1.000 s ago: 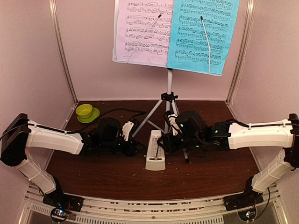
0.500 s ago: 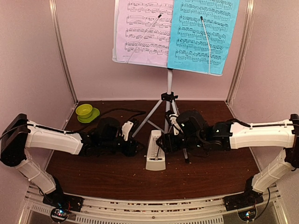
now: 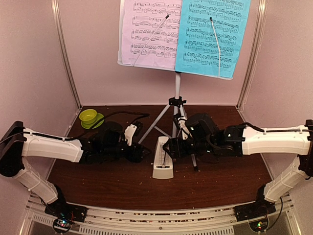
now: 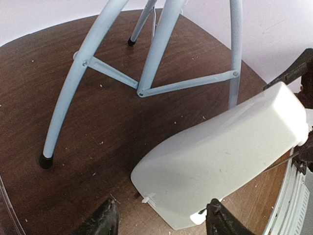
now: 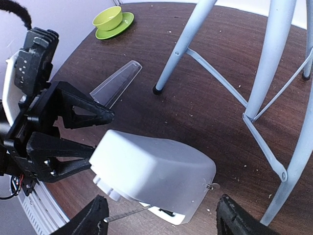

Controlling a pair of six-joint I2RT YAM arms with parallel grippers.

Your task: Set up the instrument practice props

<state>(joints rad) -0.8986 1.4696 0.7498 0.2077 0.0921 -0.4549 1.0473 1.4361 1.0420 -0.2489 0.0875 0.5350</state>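
The white metronome [image 3: 162, 157] is seen at the centre of the counter [image 3: 122, 186]. The music stand [image 3: 177, 105] is set just beyond it at 12 o'clock, with a lilac page [image 3: 149, 34] and a cyan page [image 3: 210, 36] carried on it. The left fingers [image 4: 103, 221] are held apart at the metronome's 9 o'clock and the right fingers [image 5: 90, 215] apart at 3 o'clock, with nothing clamped. A clear cover [image 5: 115, 83] is laid on the counter.

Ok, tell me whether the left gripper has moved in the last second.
Yes. The left gripper has risen slightly, opening its fingers wider beside the metronome, which has stayed put on the table.
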